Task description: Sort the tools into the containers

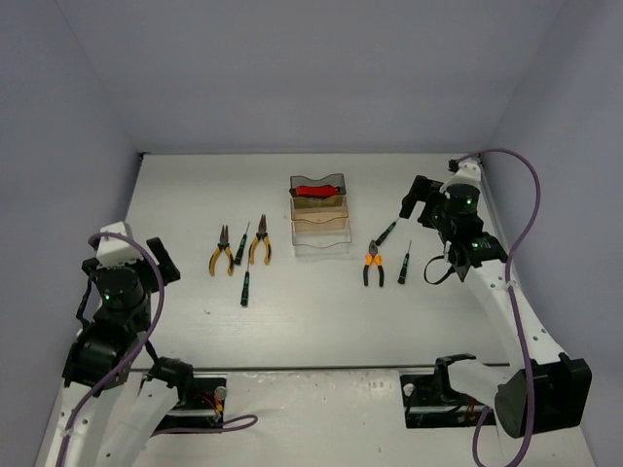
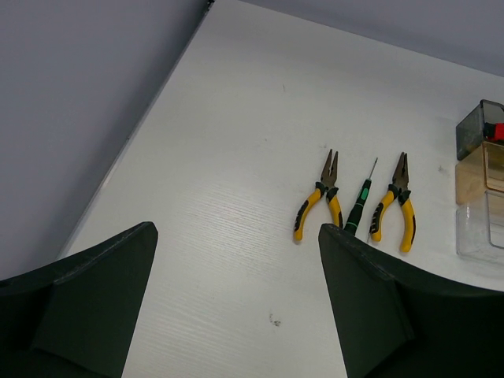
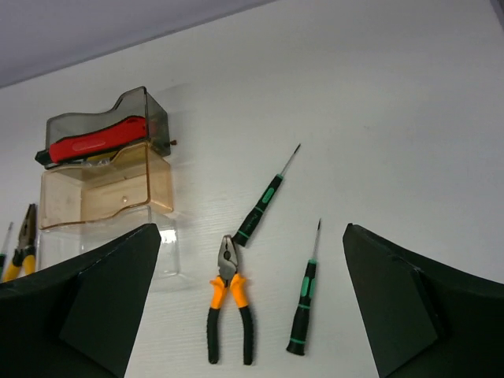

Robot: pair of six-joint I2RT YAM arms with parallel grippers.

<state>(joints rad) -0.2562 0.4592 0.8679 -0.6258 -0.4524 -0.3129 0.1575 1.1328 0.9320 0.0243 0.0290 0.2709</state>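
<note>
On the white table point(image 1: 321, 321) tools lie loose. Our left gripper point(image 2: 236, 230) and right gripper point(image 3: 250, 232) gape empty, so we judge the next move is lowering onto the screwdriver right of the orange pliers point(image 3: 227, 287).

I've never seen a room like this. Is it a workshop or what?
Most likely a robot test lab, not a real workshop. Two robot arms, left and right, stand on a white table, plain walls box it in, and pliers lie neatly beside little plastic bins.

The cutter point(image 1: 318, 190) lies in the farthest bin point(image 1: 336, 181); a screwdriver point(image 1: 240, 245) lies left of the bins point(image 1: 321, 245), between two pliers point(image 1: 221, 255).
</note>
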